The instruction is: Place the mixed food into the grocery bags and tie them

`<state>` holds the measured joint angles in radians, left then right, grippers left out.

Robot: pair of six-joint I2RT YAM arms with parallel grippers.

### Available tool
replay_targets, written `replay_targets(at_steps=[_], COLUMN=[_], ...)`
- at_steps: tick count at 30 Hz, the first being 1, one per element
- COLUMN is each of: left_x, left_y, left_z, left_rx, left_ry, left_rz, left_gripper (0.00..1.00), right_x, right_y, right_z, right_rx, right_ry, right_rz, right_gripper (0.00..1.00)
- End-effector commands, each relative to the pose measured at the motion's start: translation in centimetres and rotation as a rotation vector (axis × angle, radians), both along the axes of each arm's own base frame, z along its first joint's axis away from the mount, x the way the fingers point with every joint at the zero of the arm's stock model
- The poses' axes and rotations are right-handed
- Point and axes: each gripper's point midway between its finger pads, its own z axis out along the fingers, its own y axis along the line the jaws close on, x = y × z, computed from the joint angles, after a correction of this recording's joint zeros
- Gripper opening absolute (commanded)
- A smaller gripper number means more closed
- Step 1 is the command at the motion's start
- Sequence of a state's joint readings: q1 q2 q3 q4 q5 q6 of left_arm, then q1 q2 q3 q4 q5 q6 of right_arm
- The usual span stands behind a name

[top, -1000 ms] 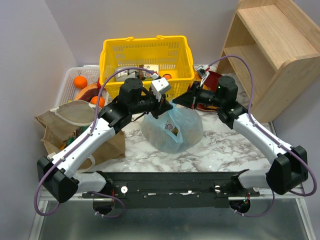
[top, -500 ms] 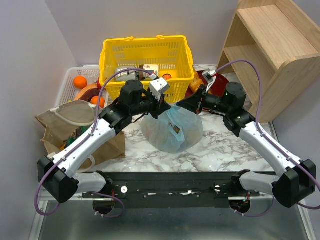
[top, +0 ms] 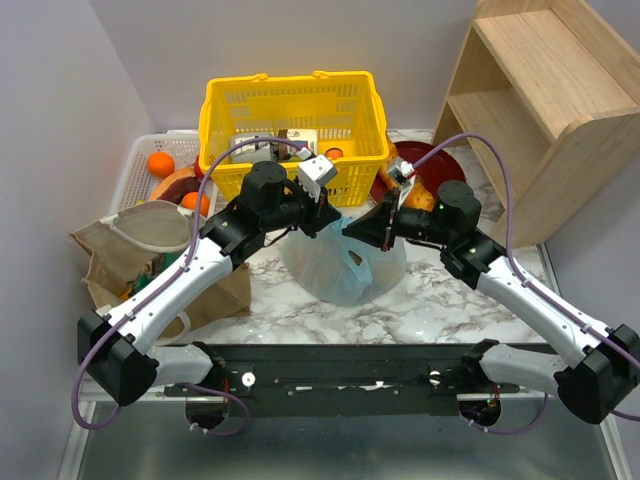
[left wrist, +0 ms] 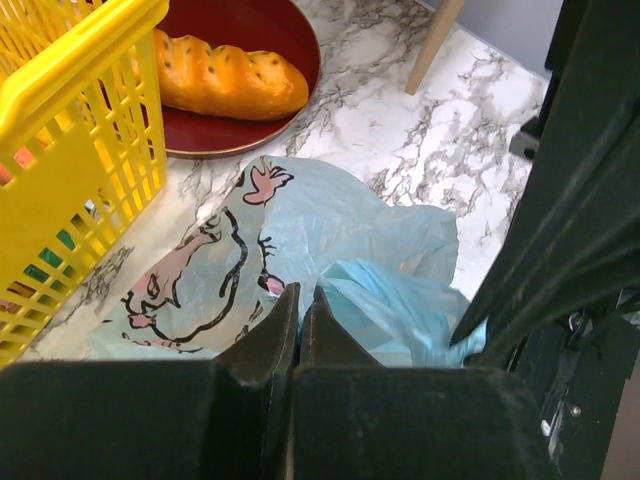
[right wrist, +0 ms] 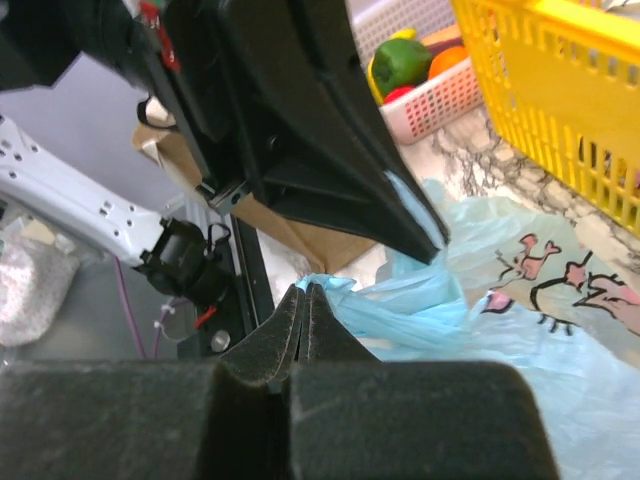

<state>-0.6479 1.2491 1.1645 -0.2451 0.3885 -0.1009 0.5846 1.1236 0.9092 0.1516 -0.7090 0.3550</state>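
The blue bag (top: 345, 268) sits in the middle of the table (top: 440, 300), just in front of the yellow basket (top: 290, 88). It is round and full, and it is wider from left to right. Its top is pulled up into two thin tips, and both point toward the far edge. The pink animal (left wrist: 200, 275) on it faces the basket. I cannot tell what is inside it.

The tan bag (top: 130, 250) stands open near the left edge. A white tray (top: 135, 165) in the far left corner holds oranges (top: 160, 163) and a green fruit (right wrist: 398, 62). A red plate (left wrist: 270, 30) by the far edge holds a long bread (left wrist: 225, 80).

Both arms reach in from the near corners and meet above the bag. The left gripper (left wrist: 300, 300) is pinched tight on one blue tip. The right gripper (right wrist: 305, 295) is pinched tight on the other tip. The two grippers are very close, nearly touching.
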Motion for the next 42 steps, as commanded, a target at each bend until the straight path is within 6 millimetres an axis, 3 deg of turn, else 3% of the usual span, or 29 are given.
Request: replay_targets(at_steps=[1,7,15,22,28,35,42], left_x=[0.8,0.7,0.4,0.1,-0.5,0.1,-1.9], left_y=[0.1,-0.1,-0.1,0.2,-0.9,-1.3,-1.5], left_z=[-0.2,-0.4,-0.7,-1.1,-0.5,-3.2,-4.4], left_rx=[-0.018,-0.019,0.007,0.051,0.002,0.071,0.082], left_ry=[0.008,0.023,0.046,0.063,0.096,0.193,0.287], left_rz=[0.038,0.027,0.002,-0.035,-0.110,-0.126,-0.213], left_gripper=[0.00,0.00,0.00,0.50,0.75,0.76,0.67], right_x=[0.1,0.2,0.8,0.5,0.5,0.5,0.7], right_y=[0.6,1.1,1.1,1.0,1.0,0.9,0.8], right_z=[-3.9,-7.0,-8.6,-8.7,-8.7,-8.5,-8.6], right_rx=[-0.119,-0.217,-0.278,-0.287,-0.287,-0.287,-0.296], right_ry=[0.023,0.014,-0.045,-0.080,-0.088,-0.099,-0.105], right_rz=[-0.024,-0.046,-0.058,-0.044,-0.039,-0.044,-0.056], right_gripper=[0.01,0.01,0.01,0.01,0.01,0.01,0.01])
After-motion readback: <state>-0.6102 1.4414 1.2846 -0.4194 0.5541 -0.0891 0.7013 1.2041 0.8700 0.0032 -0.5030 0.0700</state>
